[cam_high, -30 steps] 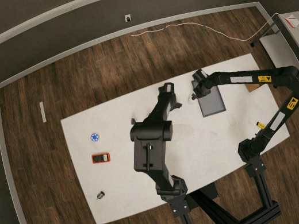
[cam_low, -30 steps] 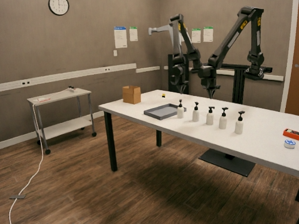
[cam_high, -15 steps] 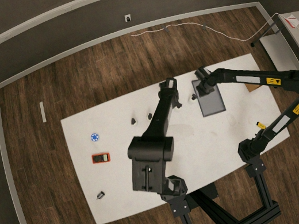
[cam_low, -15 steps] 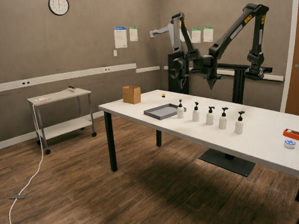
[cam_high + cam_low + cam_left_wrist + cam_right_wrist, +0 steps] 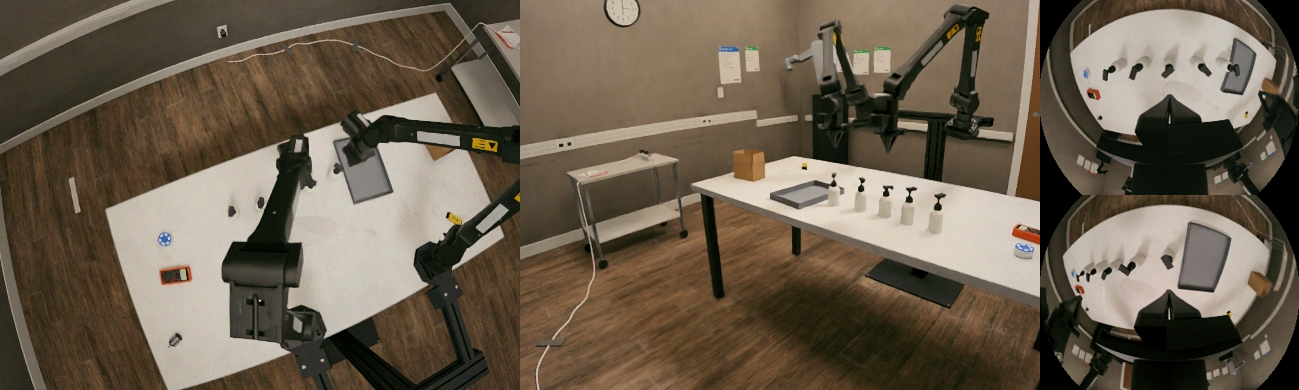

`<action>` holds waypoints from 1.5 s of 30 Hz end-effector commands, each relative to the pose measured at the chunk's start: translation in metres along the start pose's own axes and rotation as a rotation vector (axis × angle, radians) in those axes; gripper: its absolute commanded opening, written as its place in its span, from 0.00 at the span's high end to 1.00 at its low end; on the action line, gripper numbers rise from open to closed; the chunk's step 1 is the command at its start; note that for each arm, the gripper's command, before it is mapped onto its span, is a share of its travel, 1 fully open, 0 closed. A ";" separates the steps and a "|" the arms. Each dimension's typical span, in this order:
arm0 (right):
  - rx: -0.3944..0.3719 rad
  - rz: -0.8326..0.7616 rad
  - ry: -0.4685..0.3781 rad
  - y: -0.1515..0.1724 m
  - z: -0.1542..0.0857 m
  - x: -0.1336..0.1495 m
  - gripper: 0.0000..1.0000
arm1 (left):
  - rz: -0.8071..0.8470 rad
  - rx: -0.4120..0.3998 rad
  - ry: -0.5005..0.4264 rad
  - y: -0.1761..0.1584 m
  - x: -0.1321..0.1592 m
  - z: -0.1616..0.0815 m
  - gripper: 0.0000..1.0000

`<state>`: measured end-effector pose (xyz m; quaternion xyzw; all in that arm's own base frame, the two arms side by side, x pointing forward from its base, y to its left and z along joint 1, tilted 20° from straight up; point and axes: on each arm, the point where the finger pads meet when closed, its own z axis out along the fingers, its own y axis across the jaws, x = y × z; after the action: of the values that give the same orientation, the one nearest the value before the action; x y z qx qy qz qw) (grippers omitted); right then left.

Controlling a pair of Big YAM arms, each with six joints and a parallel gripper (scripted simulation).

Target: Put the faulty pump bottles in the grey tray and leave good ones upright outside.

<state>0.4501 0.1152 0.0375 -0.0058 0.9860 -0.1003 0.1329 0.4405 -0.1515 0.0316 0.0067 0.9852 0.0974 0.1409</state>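
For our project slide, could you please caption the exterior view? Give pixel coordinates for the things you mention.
Five pump bottles point(image 5: 907, 212) stand upright beside the grey tray point(image 5: 781, 196), two shut grippers point(image 5: 836, 144) point(image 5: 889, 150) above the table.

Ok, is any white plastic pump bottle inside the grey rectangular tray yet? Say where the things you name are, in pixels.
No, all five bottles point(image 5: 907, 213) stand on the table beside the tray point(image 5: 800, 201).

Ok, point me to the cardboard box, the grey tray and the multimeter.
cardboard box point(image 5: 749, 166) point(image 5: 1260, 284): exterior and right wrist, side
grey tray point(image 5: 370, 177) point(image 5: 805, 194) point(image 5: 1240, 65) point(image 5: 1204, 258): all views, floor
multimeter point(image 5: 175, 275) point(image 5: 1093, 94): top and left wrist, face
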 end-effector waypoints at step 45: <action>-0.006 0.011 -0.022 0.003 -0.005 -0.013 1.00 | -0.009 -0.007 -0.009 0.222 -0.035 0.100 1.00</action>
<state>0.4502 0.1152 0.0376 -0.0058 0.9860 -0.1003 0.1331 0.4760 0.0775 -0.0173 -0.0029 0.9873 0.0961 0.1264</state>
